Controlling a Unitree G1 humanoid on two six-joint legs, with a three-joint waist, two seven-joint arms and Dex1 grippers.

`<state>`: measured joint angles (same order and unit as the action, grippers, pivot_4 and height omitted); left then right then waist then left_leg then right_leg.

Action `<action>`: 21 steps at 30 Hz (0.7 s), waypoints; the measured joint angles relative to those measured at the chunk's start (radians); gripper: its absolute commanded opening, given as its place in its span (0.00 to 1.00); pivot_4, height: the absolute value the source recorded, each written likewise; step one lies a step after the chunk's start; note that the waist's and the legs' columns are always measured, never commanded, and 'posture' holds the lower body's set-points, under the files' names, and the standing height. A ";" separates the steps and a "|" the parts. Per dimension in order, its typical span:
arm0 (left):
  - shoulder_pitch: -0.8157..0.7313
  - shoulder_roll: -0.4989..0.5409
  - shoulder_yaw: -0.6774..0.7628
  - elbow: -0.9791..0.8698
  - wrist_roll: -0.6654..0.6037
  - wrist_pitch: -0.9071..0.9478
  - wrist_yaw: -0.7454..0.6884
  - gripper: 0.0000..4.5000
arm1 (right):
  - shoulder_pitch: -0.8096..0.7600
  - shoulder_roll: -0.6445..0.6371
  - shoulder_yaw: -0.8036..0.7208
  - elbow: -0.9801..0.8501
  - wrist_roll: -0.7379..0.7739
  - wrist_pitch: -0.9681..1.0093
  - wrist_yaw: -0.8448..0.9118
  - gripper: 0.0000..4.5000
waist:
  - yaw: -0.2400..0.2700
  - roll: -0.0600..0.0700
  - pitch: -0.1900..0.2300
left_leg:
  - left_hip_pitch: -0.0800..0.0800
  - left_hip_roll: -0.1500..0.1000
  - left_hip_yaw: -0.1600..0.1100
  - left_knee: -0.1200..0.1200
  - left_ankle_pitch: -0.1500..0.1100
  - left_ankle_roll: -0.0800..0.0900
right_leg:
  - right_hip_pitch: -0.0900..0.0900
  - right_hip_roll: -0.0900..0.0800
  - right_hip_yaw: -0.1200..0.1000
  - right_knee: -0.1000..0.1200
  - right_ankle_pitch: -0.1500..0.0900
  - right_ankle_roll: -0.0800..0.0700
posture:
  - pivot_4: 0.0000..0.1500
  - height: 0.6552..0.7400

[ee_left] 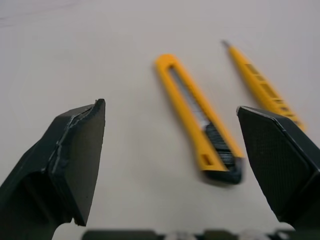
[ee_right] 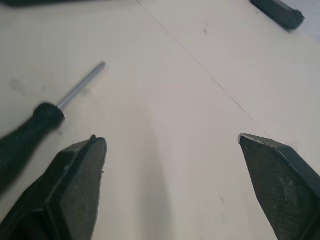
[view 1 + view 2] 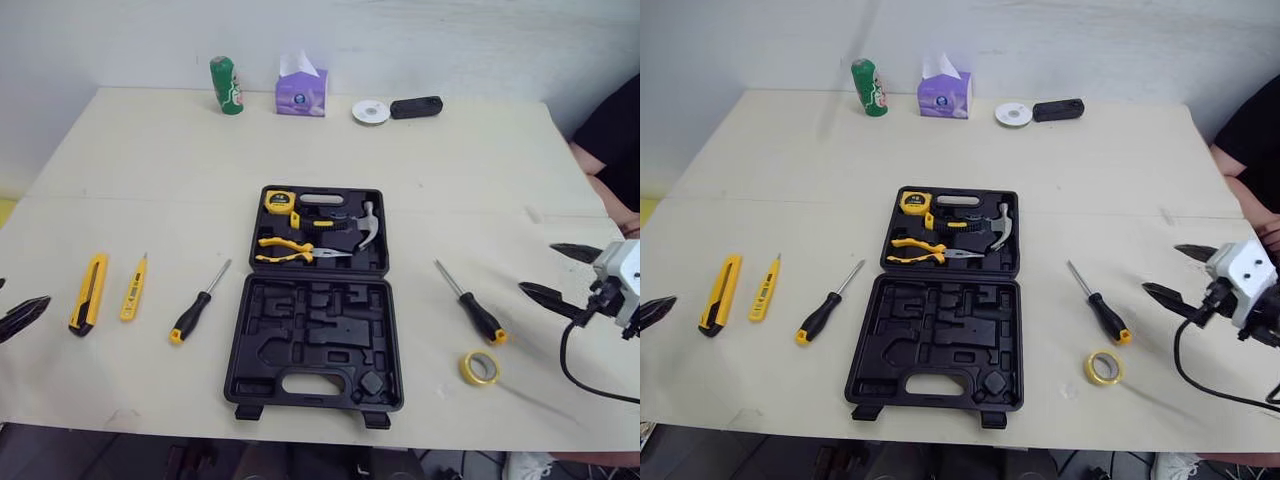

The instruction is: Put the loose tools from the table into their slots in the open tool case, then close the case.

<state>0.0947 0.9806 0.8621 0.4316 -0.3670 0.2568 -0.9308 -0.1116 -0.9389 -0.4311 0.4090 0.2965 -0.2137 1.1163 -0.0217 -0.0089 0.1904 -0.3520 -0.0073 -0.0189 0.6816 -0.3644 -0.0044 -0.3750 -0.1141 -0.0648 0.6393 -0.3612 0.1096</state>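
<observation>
left gripper (image 1: 169, 109): in the head views cut off by the picture's edge, with one finger tip in sight.
knife (image 1: 197, 117): black end blurred.
tester pen (image 1: 257, 82): one end hidden behind a finger (image 1: 280, 165).
right screwdriver (image 2: 27, 137): handle blurred and cut off by the edge.
dark thing (image 2: 279, 12): cut off at the corner; cannot tell what it is.
person (image 3: 612, 130): cut off by the edge; a dark sleeve and part of an arm in sight.
can (image 3: 227, 86): label too small to read.
cable (image 3: 585, 375): runs off the edge.

One tool case (image 3: 300, 345), two screwdrivers (image 3: 192, 318) (image 3: 481, 319), one utility knife (image 3: 88, 294), one tester pen (image 3: 132, 290), one tape roll (image 3: 479, 368), one can (image 3: 227, 86)
</observation>
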 measured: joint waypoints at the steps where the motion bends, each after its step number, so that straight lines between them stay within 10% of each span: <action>1: -0.006 0.000 0.017 0.050 0.010 -0.039 0.056 1.00 | 0.006 -0.001 -0.014 0.053 -0.002 -0.050 -0.005 0.98 | 0.000 0.000 0.000 | 0.000 0.000 0.000 -0.001 0.000 0.000 | 0.000 0.000 0.000 0.000 0.000 0.000 | 1.00 1.00; 10: -0.010 0.046 0.077 0.331 0.048 -0.170 0.260 1.00 | 0.061 -0.001 -0.086 0.298 -0.018 -0.212 -0.053 0.98 | -0.009 0.000 0.000 | 0.003 0.000 0.003 -0.002 0.000 0.000 | 0.000 0.000 0.002 0.001 0.000 0.000 | 1.00 1.00; 21: 0.028 0.005 -0.004 0.065 -0.080 -0.073 0.072 1.00 | -0.030 0.052 0.029 0.012 0.088 -0.032 0.009 0.98 | -0.006 0.000 0.000 | 0.001 0.001 0.002 -0.001 0.000 -0.001 | -0.001 0.000 0.002 0.005 0.000 -0.001 | 1.00 1.00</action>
<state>0.1224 0.9856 0.8586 0.4962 -0.4468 0.1840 -0.8585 -0.1414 -0.8864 -0.4025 0.4212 0.3848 -0.2452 1.1256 -0.0281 -0.0085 0.1905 -0.3509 -0.0065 -0.0172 0.6803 -0.3646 -0.0051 -0.3756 -0.1141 -0.0628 0.6441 -0.3608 0.1090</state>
